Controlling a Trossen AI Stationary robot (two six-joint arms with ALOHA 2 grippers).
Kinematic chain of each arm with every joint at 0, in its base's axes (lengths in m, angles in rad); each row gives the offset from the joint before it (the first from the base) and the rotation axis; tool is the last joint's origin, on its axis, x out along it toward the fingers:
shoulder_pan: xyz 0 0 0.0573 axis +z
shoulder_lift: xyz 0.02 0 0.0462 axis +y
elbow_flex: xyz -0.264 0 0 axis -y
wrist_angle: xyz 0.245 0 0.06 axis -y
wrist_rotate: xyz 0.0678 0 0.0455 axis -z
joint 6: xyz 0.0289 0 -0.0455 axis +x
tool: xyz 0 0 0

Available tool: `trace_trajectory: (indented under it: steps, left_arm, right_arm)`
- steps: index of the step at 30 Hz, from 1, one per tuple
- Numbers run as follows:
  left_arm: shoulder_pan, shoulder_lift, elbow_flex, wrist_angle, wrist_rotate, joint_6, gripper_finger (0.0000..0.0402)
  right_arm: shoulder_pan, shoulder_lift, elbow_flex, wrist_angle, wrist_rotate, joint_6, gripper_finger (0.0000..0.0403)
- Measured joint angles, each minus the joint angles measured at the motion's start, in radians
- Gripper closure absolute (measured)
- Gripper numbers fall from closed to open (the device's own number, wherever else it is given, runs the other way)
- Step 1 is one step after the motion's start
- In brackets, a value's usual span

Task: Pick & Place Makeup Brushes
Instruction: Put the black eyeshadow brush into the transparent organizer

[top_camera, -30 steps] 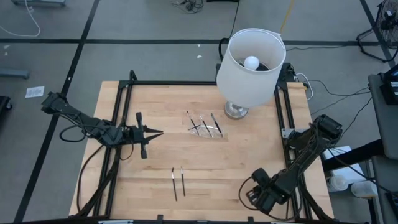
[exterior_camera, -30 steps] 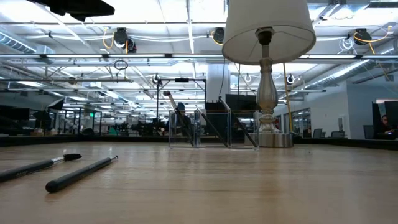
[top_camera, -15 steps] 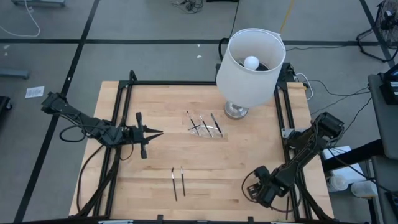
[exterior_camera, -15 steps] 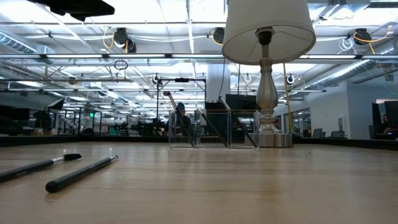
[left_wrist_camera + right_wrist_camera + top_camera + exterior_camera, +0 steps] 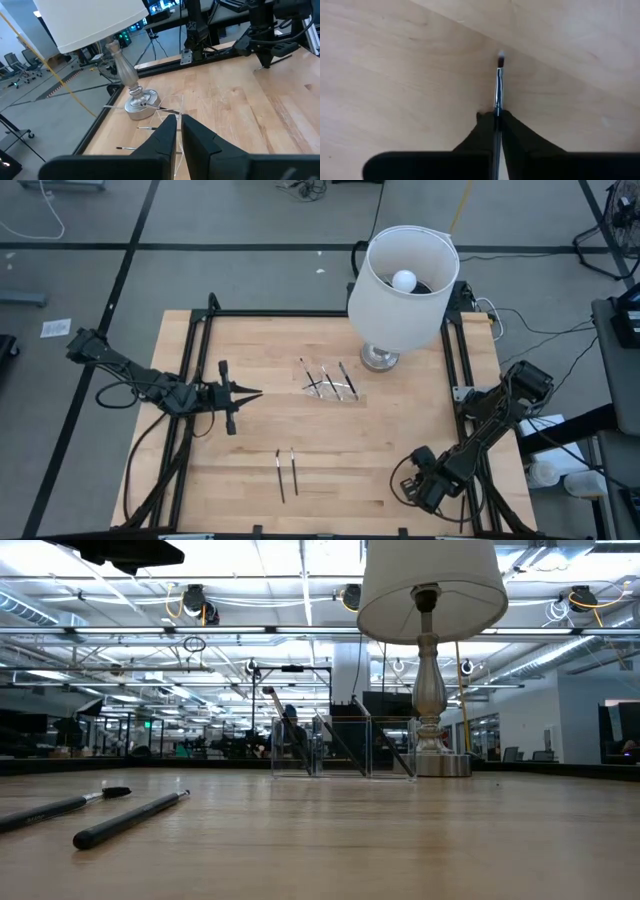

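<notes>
My right gripper [image 5: 412, 492] points down near the table's near right corner, shut on a thin makeup brush [image 5: 499, 80] with a silver collar and a small dark tip. Two more makeup brushes [image 5: 286, 473] lie flat side by side near the front middle; the low view shows them too [image 5: 130, 819]. Several others stand slanted in a clear holder [image 5: 331, 384] at the middle. My left gripper [image 5: 256, 392] hovers shut over the left half of the table, pointing at the holder and holding nothing. My right gripper pinches the brush between its two fingers [image 5: 512, 131], at the handle just behind the silver collar [image 5: 497, 107]. The fingers come from above, pointing down, one on each side of the thin shaft. The bristle end [image 5: 501, 58] sticks out past the fingertips, close over the wood.
A lamp with a white shade [image 5: 403, 275] stands on its metal foot [image 5: 380, 358] at the far right, next to the holder. A black frame rail [image 5: 452, 350] runs along the table's sides. Bare wood lies between the holder and the two loose brushes.
My right gripper has sunk toward the tabletop at the near right corner and shifted slightly toward the right and the far side. The left arm and the loose brushes have not moved.
</notes>
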Motion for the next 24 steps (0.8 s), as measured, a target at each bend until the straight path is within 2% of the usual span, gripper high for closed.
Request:
trace_trajectory:
  steps: [6,9,14,17,21,24]
  left_arm:
    - [0.0,0.0,0.0,0.0,0.0,0.002,0.0364]
    - [0.0,0.0,0.0,0.006,0.0,0.004,0.0364]
    - [-0.001,0.0,0.0,0.022,0.001,0.013,0.0364]
    - [-0.001,0.0,0.0,0.022,0.003,0.014,0.0364]
    - [-0.003,0.0,0.0,0.022,0.006,0.014,0.0364]
    - [-0.004,0.0,0.0,0.039,0.006,0.016,0.0364]
  right_arm:
    - [-0.014,-0.033,-0.001,0.009,0.031,-0.068,0.0396]
    - [-0.027,-0.099,0.009,0.009,0.114,-0.103,0.0399]
    - [-0.062,-0.2,0.03,-0.009,0.387,-0.202,0.0401]
    - [-0.08,-0.231,0.038,-0.001,0.435,-0.291,0.0402]
    - [-0.13,-0.259,0.048,0.026,0.555,-0.419,0.0402]
    - [-0.158,-0.265,0.047,0.114,0.61,-0.588,0.0402]
